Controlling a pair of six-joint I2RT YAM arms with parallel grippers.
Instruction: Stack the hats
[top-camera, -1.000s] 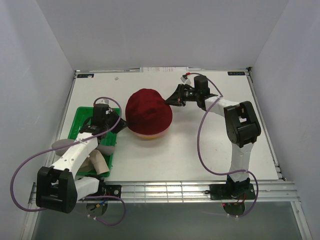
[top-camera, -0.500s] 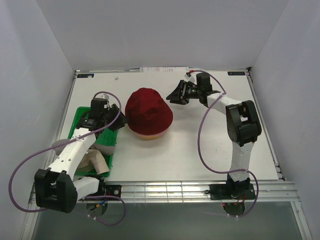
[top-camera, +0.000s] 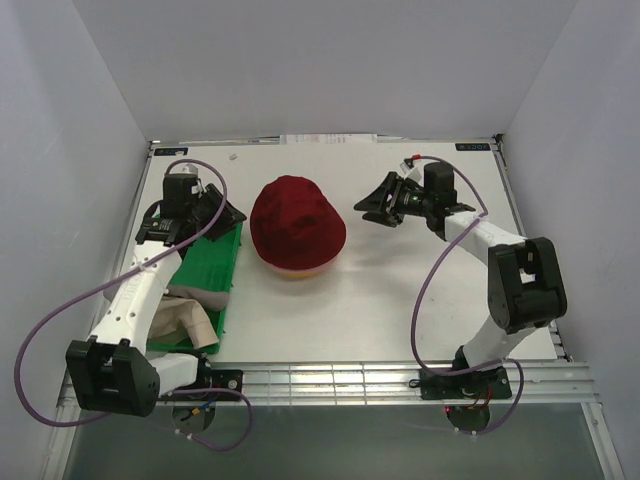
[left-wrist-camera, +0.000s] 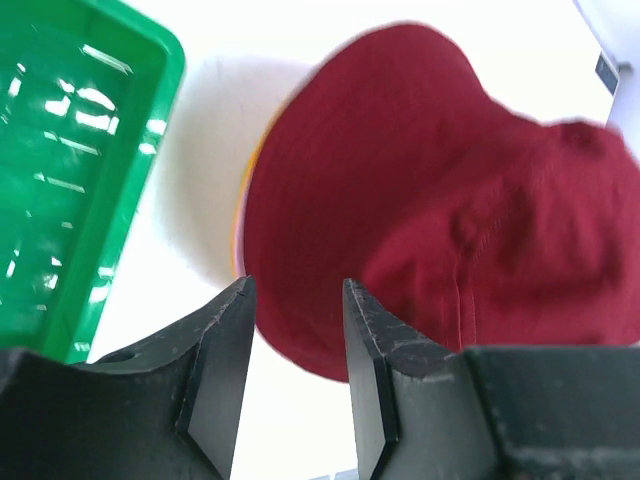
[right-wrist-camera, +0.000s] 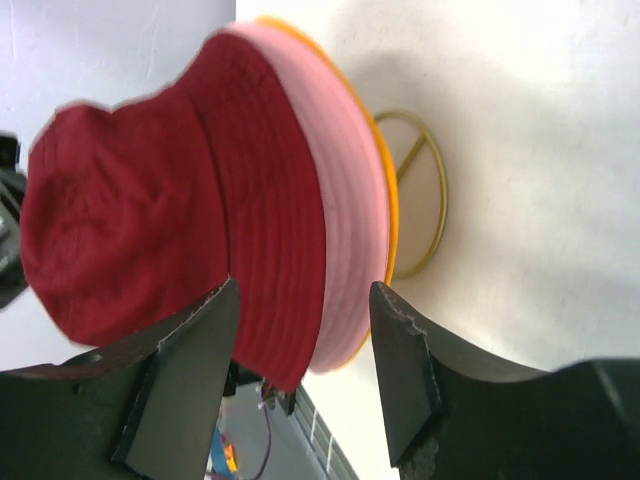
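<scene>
Three hats stacked at worktop centre, dark red hat (top-camera: 297, 220) over pale pink hat (right-wrist-camera: 350, 220) over yellow-orange hat (top-camera: 296, 272); beige hat (top-camera: 190, 322) awaits in green tray (top-camera: 205, 262); my left gripper (left-wrist-camera: 295, 290) and right gripper (right-wrist-camera: 300, 290) stand apart, empty.

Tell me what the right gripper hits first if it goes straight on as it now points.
Probably the dark red fabric hat atop the stack: the open right gripper points at its side, with the edge of the pale pink fabric hat just beneath. Depth is unclear.

dark red hat (top-camera: 297, 222), pink hat (right-wrist-camera: 350, 230), green tray (top-camera: 205, 268)
</scene>
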